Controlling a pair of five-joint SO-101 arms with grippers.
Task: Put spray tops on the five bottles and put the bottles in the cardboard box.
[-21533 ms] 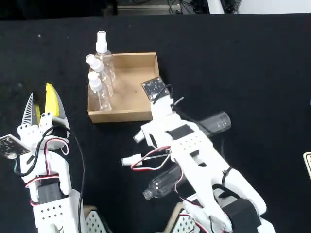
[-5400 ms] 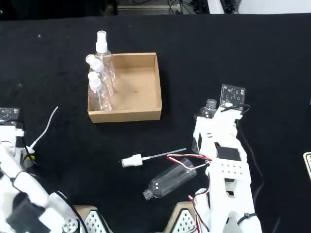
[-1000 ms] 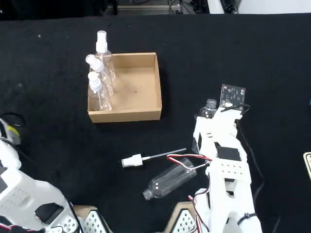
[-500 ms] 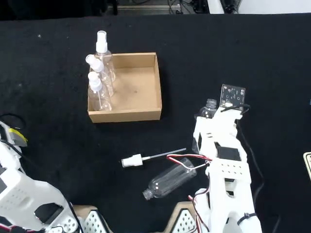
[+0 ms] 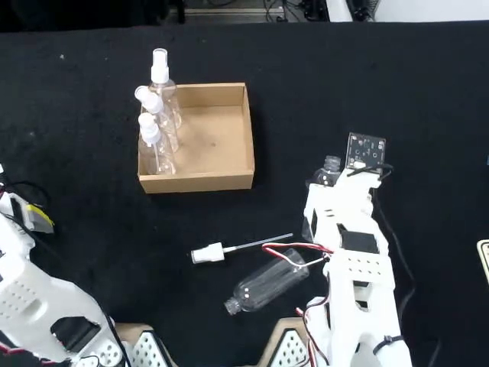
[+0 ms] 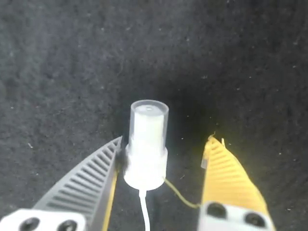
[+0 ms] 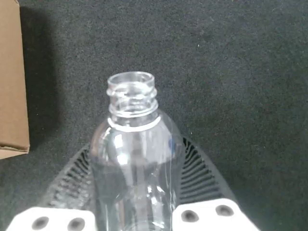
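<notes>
In the left wrist view a white spray top (image 6: 146, 144) sits between the fingers of my open left gripper (image 6: 165, 140). It touches the grey finger (image 6: 91, 185), with a gap to the yellow finger (image 6: 226, 178); its thin tube runs back toward the camera. My right gripper (image 7: 137, 161) is shut on a clear, uncapped bottle (image 7: 132, 139), held upright (image 5: 329, 167) to the right of the cardboard box (image 5: 229, 149). Three capped bottles (image 5: 157, 126) stand along the box's left side. Another spray top (image 5: 212, 252) and an uncapped bottle (image 5: 267, 284) lie on the cloth.
The black cloth (image 5: 382, 84) covers the whole table. The left arm (image 5: 30, 302) stands at the lower left edge and the right arm (image 5: 351, 267) rises from the lower right. The lying bottle rests close against the right arm's base.
The left gripper's yellow finger has shifted well down and left in the high view. The right arm has moved right and its bottle is now upright.
</notes>
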